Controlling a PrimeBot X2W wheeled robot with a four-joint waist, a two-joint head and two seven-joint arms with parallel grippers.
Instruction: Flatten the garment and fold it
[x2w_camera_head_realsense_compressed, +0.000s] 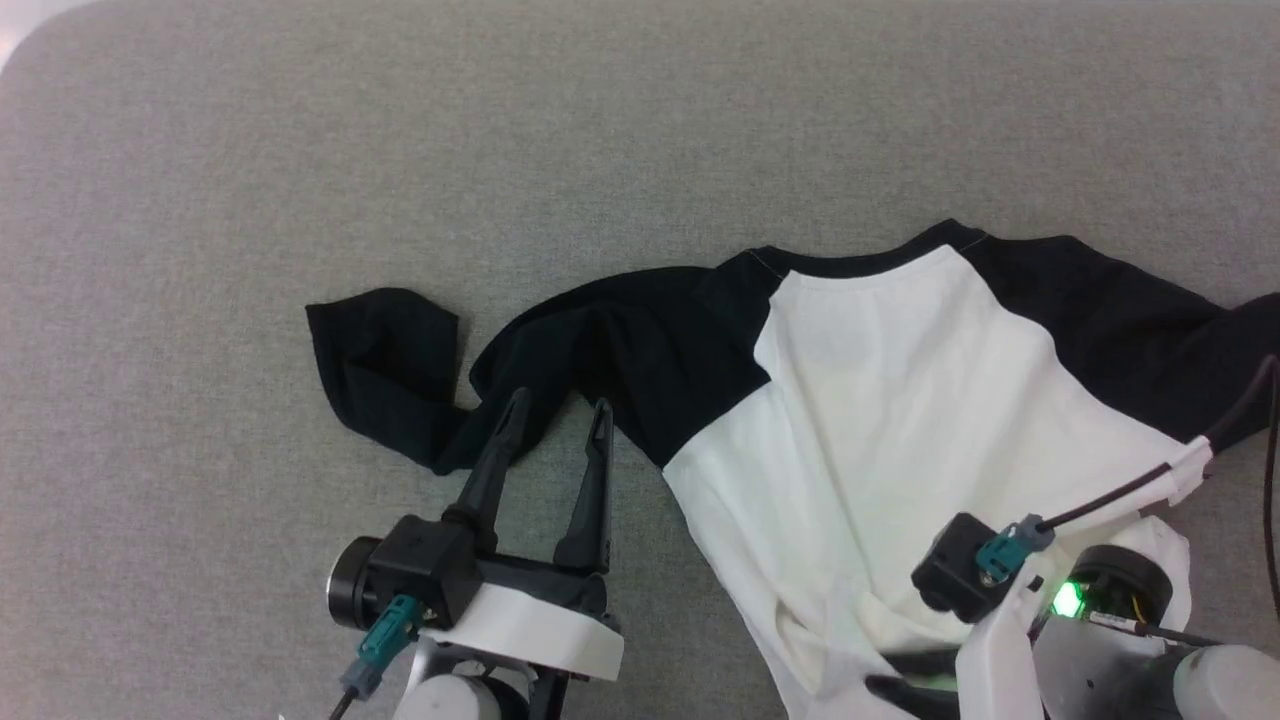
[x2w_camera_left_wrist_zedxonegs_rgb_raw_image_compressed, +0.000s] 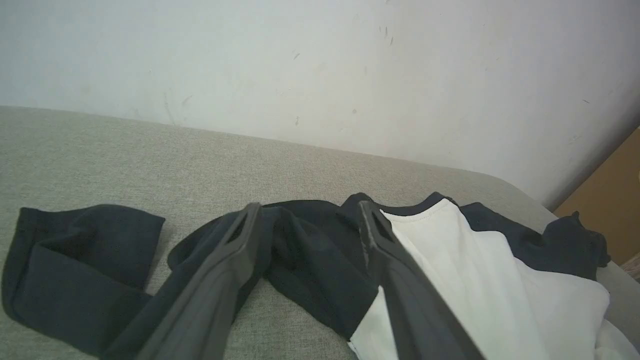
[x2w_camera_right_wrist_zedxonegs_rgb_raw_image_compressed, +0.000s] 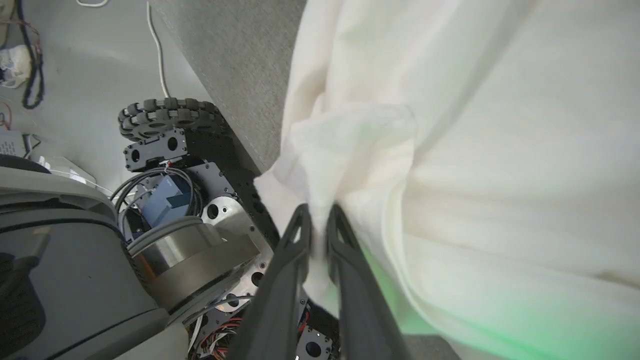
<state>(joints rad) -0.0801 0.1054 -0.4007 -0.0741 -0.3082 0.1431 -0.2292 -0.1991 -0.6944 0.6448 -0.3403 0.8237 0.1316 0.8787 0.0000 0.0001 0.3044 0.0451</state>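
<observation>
Shirt (x2w_camera_head_realsense_compressed: 900, 400), one, lies on grey padded surface (x2w_camera_head_realsense_compressed: 300, 150). Its lower edge is cut off in the head view, and one black sleeve (x2w_camera_head_realsense_compressed: 1120, 310) runs out of frame. Two grippers: left gripper (x2w_camera_head_realsense_compressed: 560, 402) spread at the shirt's other, crumpled sleeve (x2w_camera_head_realsense_compressed: 600, 350); right gripper (x2w_camera_right_wrist_zedxonegs_rgb_raw_image_compressed: 319, 215) pinching the shirt's white fabric.

It looked like a robotics lab: a grey cloth-covered surface (x2w_camera_head_realsense_compressed: 640, 120) against a scuffed white wall (x2w_camera_left_wrist_zedxonegs_rgb_raw_image_compressed: 320, 65), with loose cables (x2w_camera_right_wrist_zedxonegs_rgb_raw_image_compressed: 31, 106) on the bare grey floor (x2w_camera_right_wrist_zedxonegs_rgb_raw_image_compressed: 90, 50).
</observation>
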